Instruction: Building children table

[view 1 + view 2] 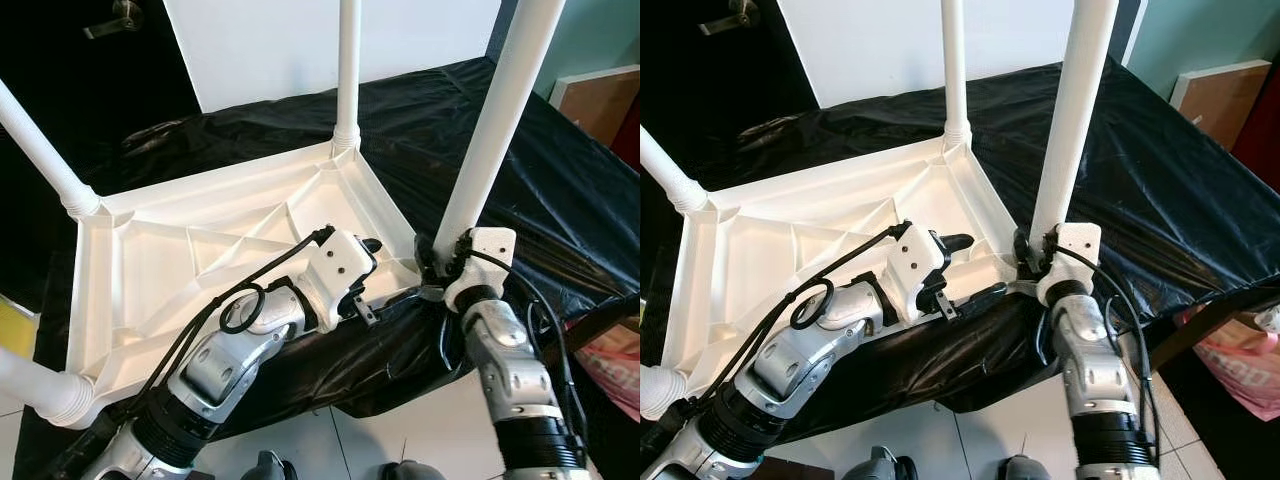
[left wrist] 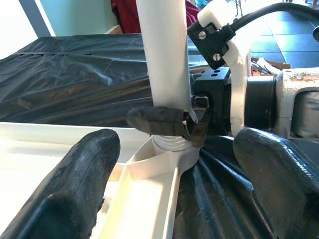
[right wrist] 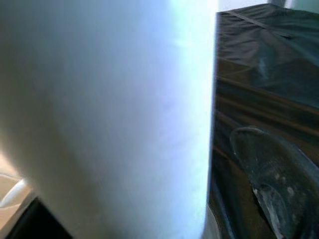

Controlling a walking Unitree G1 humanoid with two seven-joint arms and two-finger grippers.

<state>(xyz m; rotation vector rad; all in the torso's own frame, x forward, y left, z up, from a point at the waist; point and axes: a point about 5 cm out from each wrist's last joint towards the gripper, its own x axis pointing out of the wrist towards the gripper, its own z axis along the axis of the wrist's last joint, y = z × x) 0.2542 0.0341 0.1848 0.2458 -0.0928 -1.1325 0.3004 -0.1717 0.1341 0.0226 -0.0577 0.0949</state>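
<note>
Lying upside down on the black plastic-sheeted table [image 1: 560,190], the white plastic children's tabletop [image 1: 150,275] shows you its ribbed underside, with its near edge close to the table's near edge. You have four white plastic tube legs in view. The far leg [image 1: 347,70] stands upright in the far corner socket. The left far leg [image 1: 35,150] rises tilted from the left corner. The left near leg [image 1: 35,385] juts out from the near left corner. The near right leg [image 1: 495,120] stands at the near right corner socket [image 2: 167,144], leaning slightly to the right.

Your right claw [image 1: 432,262] is at the base of the near right leg, just above the socket. The left wrist view shows one black finger [image 2: 159,121] wrapped across the front of the tube, so the claw is clamped on that leg. The right wrist view shows the white tube pressed close against the camera, with one black finger pad [image 3: 274,179] beside it.

Your left claw [image 1: 385,280] reaches over the near right part of the tabletop, pointing toward the same corner. Its two fingers [image 2: 75,184] stand apart, holding nothing, with the tabletop's corner rib between them.

Beyond the table you have a white wall panel [image 1: 300,40], and a brown board [image 1: 605,100] at far right.
</note>
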